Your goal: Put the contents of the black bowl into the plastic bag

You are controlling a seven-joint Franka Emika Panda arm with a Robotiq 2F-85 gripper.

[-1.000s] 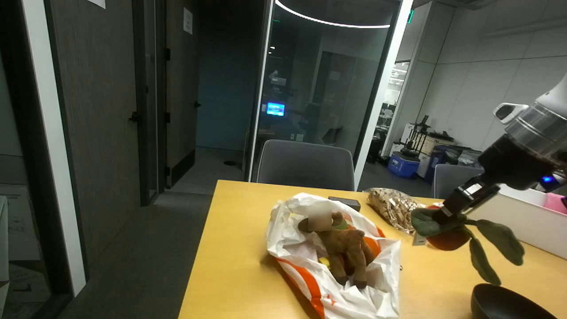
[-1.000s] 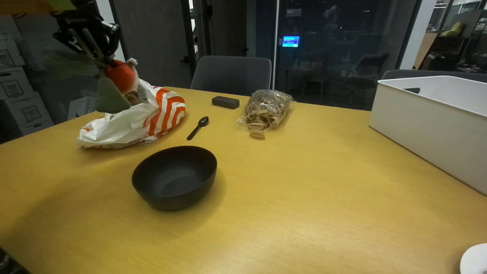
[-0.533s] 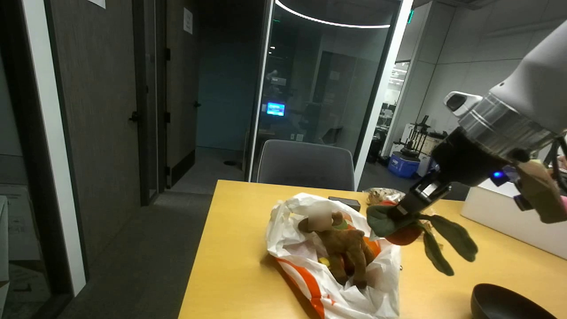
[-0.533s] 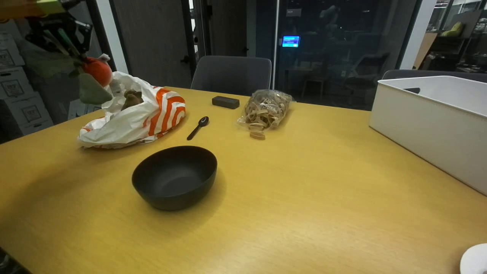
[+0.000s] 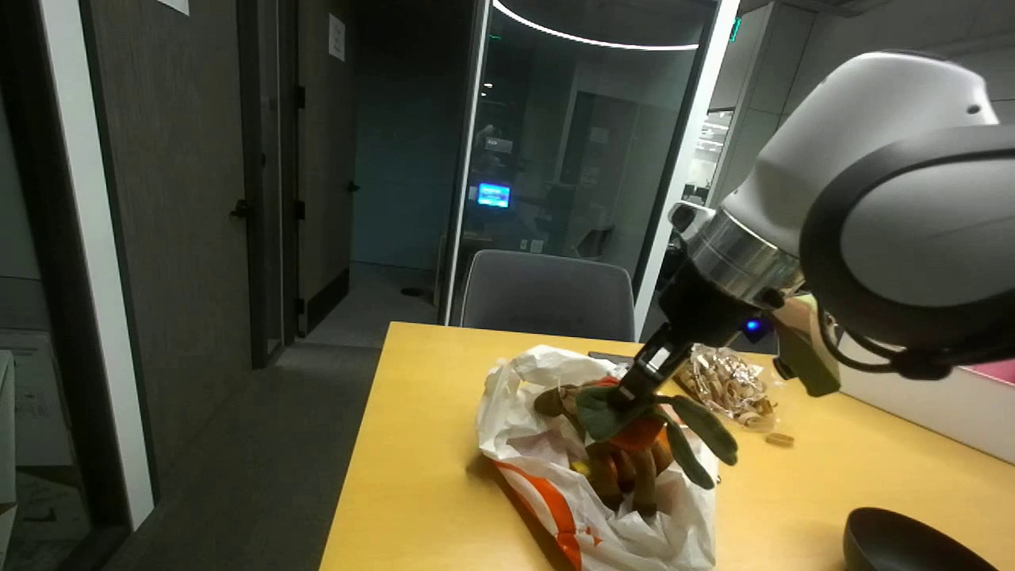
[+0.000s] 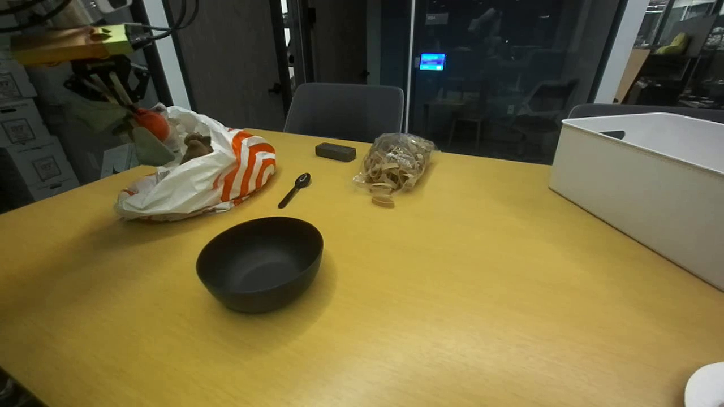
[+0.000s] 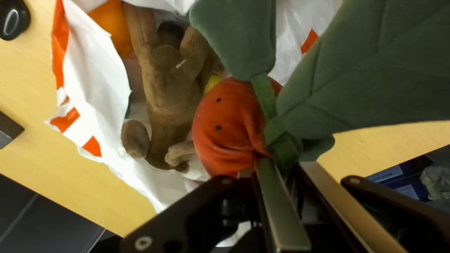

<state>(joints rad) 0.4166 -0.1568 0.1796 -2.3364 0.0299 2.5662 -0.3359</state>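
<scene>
The black bowl (image 6: 260,277) stands upright on the table with nothing visible inside; part of it shows in an exterior view (image 5: 912,543). The white plastic bag with orange stripes (image 6: 192,192) lies open, also in the wrist view (image 7: 95,88). Inside it are a brown plush animal (image 7: 172,91) and an orange round thing (image 7: 112,26). My gripper (image 7: 286,164) is shut on the green stem of a red plush vegetable (image 7: 228,126) with big green leaves. In an exterior view the red plush (image 5: 638,434) hangs over the bag opening, in front of the brown animal.
A black spoon (image 6: 295,189), a dark block (image 6: 335,151) and a clear bag of tan pieces (image 6: 396,161) lie on the table. A white bin (image 6: 639,186) stands at one side. A chair (image 6: 345,113) is behind the table edge.
My gripper has carried the red plush from above the table beside the bag to over the bag opening. The bag and the bowl have not moved.
</scene>
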